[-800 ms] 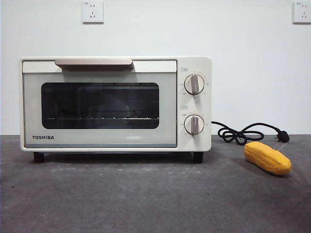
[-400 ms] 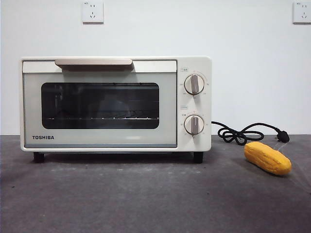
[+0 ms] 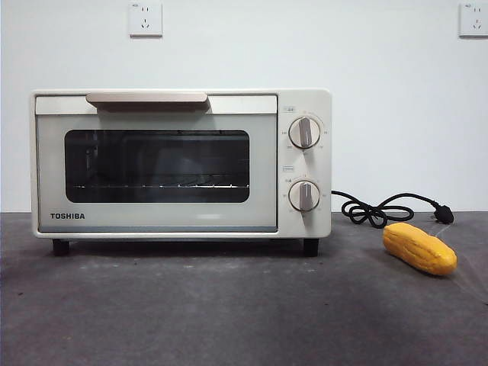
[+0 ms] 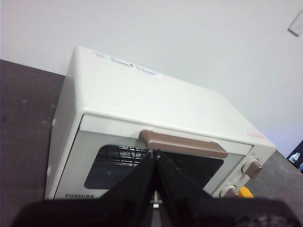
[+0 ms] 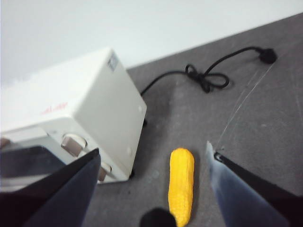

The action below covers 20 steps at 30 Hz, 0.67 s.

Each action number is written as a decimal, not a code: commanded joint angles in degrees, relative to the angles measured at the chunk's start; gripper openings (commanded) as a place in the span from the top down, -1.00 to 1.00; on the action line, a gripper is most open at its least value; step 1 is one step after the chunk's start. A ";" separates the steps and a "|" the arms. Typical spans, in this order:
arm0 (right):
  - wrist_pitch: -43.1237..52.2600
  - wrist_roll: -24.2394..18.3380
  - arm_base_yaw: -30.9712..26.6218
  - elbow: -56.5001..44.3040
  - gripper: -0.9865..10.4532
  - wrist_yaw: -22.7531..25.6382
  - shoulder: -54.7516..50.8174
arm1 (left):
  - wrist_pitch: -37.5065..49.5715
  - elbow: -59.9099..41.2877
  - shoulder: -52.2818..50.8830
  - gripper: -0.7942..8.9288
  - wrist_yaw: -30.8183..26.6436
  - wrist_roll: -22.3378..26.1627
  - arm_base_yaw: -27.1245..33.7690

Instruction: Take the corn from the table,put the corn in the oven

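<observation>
The yellow-orange corn (image 3: 420, 248) lies on the dark grey table (image 3: 229, 305) to the right of the cream-white oven (image 3: 181, 164), whose door is closed. In the right wrist view the corn (image 5: 182, 184) lies lengthwise between the spread jaws of my right gripper (image 5: 154, 156), which hovers above it, open and empty. My left gripper (image 4: 155, 153) is shut, its tips meeting in front of the oven's beige handle (image 4: 182, 144); a sliver of corn (image 4: 245, 192) peeks past the oven (image 4: 142, 109). Neither arm shows in the front view.
A black power cord (image 3: 385, 208) with its plug lies coiled on the table behind the corn, also seen as the cord (image 5: 203, 78) beside the oven's side wall (image 5: 85, 113). Two wall sockets (image 3: 145, 18) sit on the white wall.
</observation>
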 commanded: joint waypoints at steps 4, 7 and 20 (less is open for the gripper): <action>-4.66 -7.76 2.75 9.73 0.16 0.09 13.07 | 0.42 4.94 6.51 0.84 3.34 1.84 -0.26; -4.96 -8.24 5.27 12.74 0.15 2.71 18.38 | 0.42 7.28 9.05 0.84 5.70 2.75 -0.44; -4.39 -9.60 17.59 14.69 -0.02 16.96 35.08 | 0.39 11.80 12.63 0.84 7.34 2.78 -2.51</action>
